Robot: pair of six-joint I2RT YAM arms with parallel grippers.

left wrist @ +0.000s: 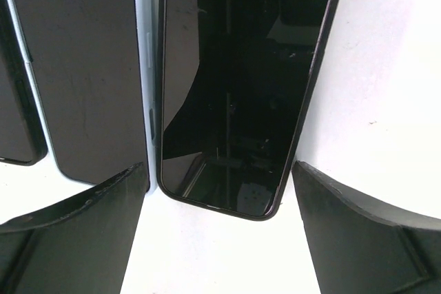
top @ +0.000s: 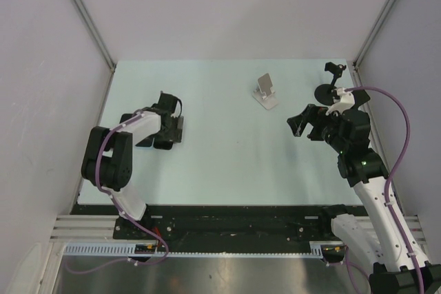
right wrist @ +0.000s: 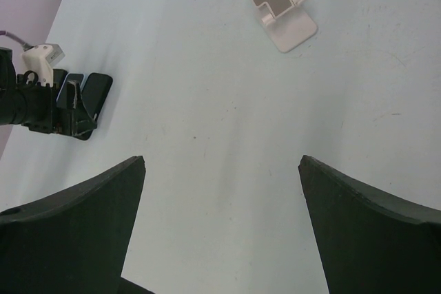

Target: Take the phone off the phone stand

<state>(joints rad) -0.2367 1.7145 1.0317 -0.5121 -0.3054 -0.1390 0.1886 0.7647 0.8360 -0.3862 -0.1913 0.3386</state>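
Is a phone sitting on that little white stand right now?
No, the white stand holds nothing; the dark phones lie flat on the table far from it.

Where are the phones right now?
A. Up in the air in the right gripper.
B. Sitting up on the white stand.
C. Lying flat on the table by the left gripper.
C: the phones lie flat on the table at the open left gripper, while the phone stand holds nothing and the right gripper is open and empty.
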